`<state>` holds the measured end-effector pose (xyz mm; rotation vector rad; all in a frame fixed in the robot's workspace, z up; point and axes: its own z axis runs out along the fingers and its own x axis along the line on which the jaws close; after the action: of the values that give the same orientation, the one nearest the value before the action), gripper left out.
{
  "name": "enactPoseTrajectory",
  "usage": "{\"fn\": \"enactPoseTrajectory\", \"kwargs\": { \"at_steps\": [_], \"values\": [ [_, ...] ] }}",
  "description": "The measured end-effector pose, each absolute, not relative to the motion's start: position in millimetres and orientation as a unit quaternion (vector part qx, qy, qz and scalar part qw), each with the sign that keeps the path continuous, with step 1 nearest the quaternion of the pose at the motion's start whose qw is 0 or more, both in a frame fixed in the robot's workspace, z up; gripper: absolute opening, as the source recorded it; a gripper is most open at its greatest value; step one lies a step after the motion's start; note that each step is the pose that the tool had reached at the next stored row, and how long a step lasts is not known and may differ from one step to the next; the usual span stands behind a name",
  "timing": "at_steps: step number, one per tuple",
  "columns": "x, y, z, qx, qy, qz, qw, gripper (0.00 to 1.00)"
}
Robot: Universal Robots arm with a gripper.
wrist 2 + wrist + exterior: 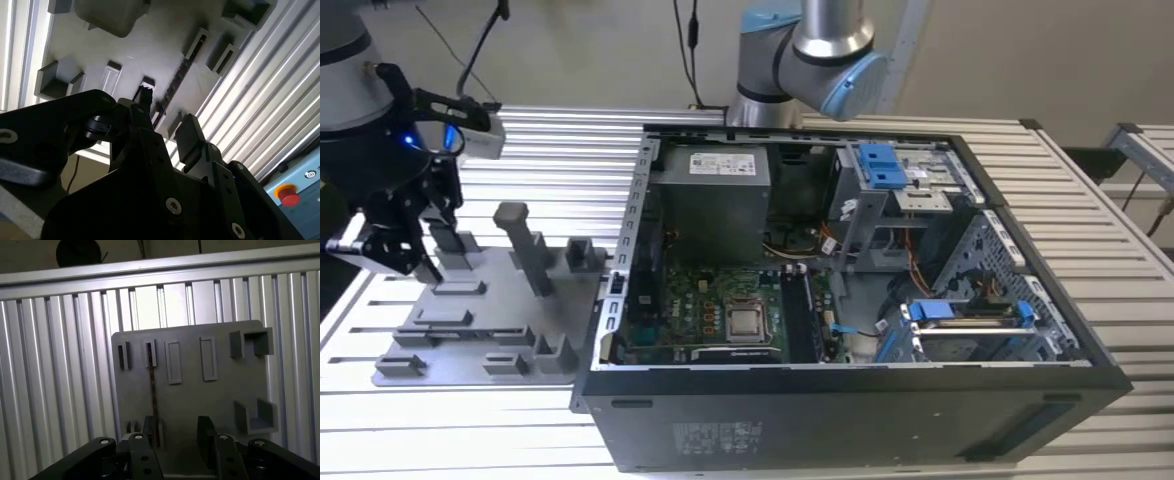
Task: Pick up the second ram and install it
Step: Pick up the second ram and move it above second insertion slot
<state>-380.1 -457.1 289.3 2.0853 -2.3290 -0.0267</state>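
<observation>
The second ram (pixel 152 390) stands on its edge in a slot of the grey fixture plate (pixel 200 400), showing as a thin dark strip. In the second wrist view the ram (pixel 175 82) runs slantwise across the plate (pixel 150 45). My gripper (pixel 177 435) hovers just above the plate with its jaws apart. The ram's near end lies close beside one finger (pixel 150 432), and the other finger (pixel 205 432) stands well clear of it. In the exterior view the gripper (pixel 403 250) hangs over the plate (pixel 467 320) at the exterior view's left.
An open computer case (pixel 854 400) sits at the exterior view's right, with its motherboard (pixel 720 310) and long black slots (pixel 797 310) exposed. Grey upright posts (pixel 518 240) rise from the plate. All of it rests on a ribbed aluminium table (pixel 1067 200). A red stop button (pixel 286 194) is nearby.
</observation>
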Motion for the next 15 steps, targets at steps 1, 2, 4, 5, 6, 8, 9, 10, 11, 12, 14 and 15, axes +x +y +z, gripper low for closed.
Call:
{"fn": "enactPoseTrajectory", "kwargs": {
  "at_steps": [1,2,4,5,6,8,9,10,11,12,14,15],
  "values": [
    [-380,-457,288,0.667,-0.745,-0.009,0.008,0.48],
    [-380,-457,287,0.667,-0.745,-0.008,0.008,0.48],
    [-380,-457,284,0.667,-0.745,-0.008,0.008,0.48],
    [-380,-457,282,0.667,-0.745,-0.008,0.008,0.48],
    [-380,-457,281,0.667,-0.745,-0.008,0.007,0.48],
    [-380,-457,277,0.667,-0.745,-0.008,0.007,0.48],
    [-380,-457,276,0.667,-0.745,-0.008,0.007,0.48],
    [-380,-457,274,0.667,-0.745,-0.008,0.007,0.48],
    [-380,-457,272,0.667,-0.745,-0.008,0.007,0.48],
    [-380,-457,271,0.667,-0.745,-0.008,0.007,0.48],
    [-380,-457,267,0.667,-0.745,-0.008,0.007,0.48],
    [-380,-457,266,0.667,-0.745,-0.008,0.007,0.48]
  ]
}}
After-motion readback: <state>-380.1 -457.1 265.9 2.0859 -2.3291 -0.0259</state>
